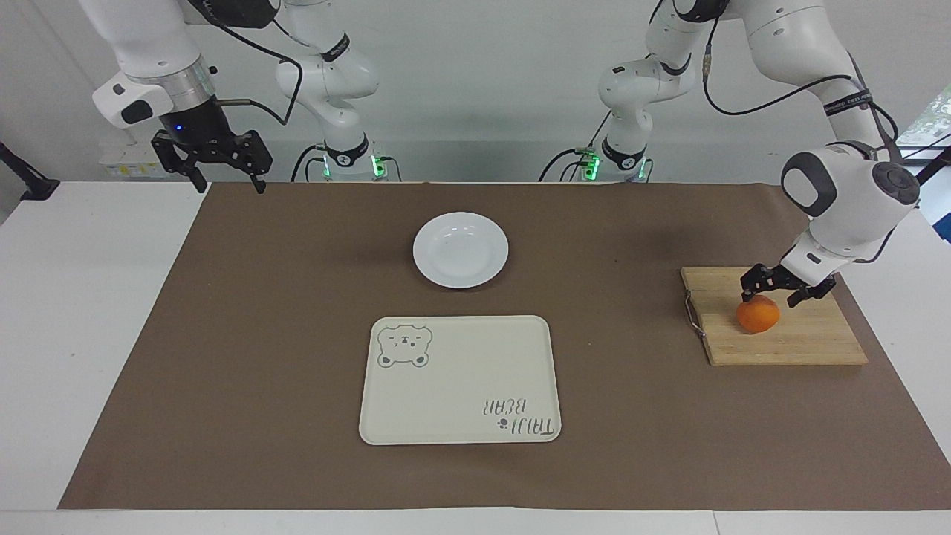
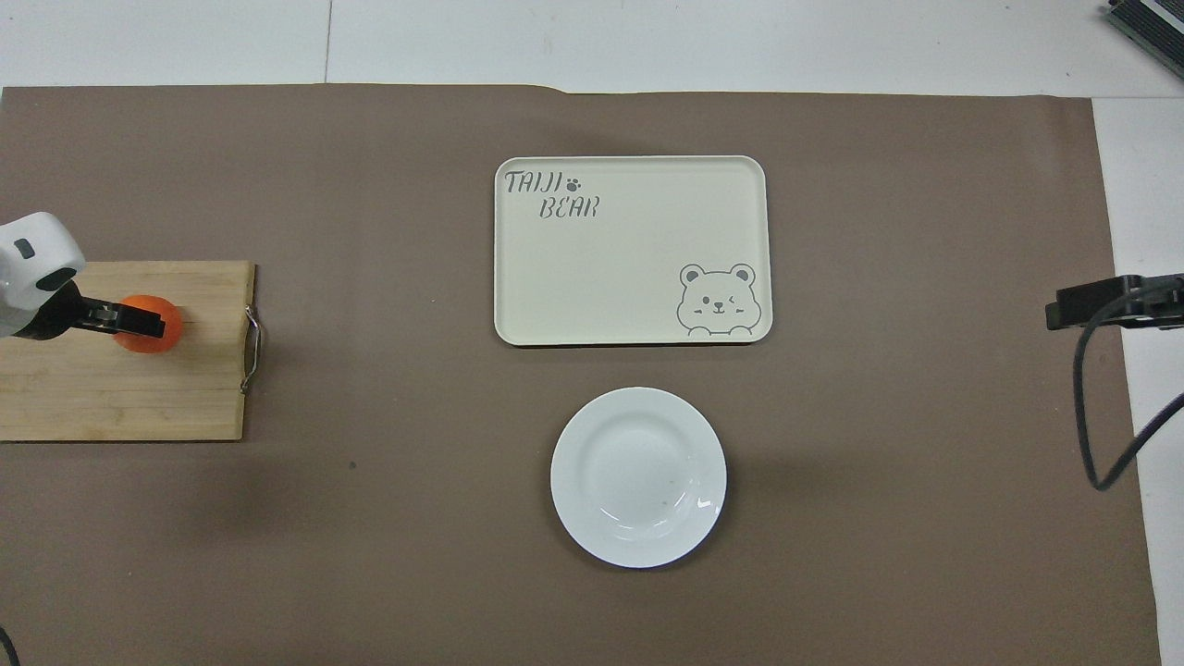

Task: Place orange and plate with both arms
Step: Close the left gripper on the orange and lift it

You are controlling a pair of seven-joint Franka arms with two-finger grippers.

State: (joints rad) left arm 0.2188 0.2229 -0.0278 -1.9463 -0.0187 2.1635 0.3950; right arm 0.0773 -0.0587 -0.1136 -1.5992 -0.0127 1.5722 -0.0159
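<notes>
The orange (image 1: pixel 758 318) lies on a wooden cutting board (image 1: pixel 802 338) at the left arm's end of the table. My left gripper (image 1: pixel 769 299) is open and low over the orange, with a finger on either side of its top. In the overhead view this gripper (image 2: pixel 153 322) covers part of the orange (image 2: pixel 139 341). The white plate (image 1: pixel 461 250) sits empty in the middle of the mat, near the robots; it also shows in the overhead view (image 2: pixel 638 476). My right gripper (image 1: pixel 230 186) is open and empty, waiting high above the mat's right edge.
A cream tray with a bear drawing (image 1: pixel 461 380) lies just farther from the robots than the plate, and shows in the overhead view (image 2: pixel 632 250). The cutting board (image 2: pixel 120 398) has a metal handle on its edge toward the table's middle. A brown mat (image 1: pixel 297 312) covers the table.
</notes>
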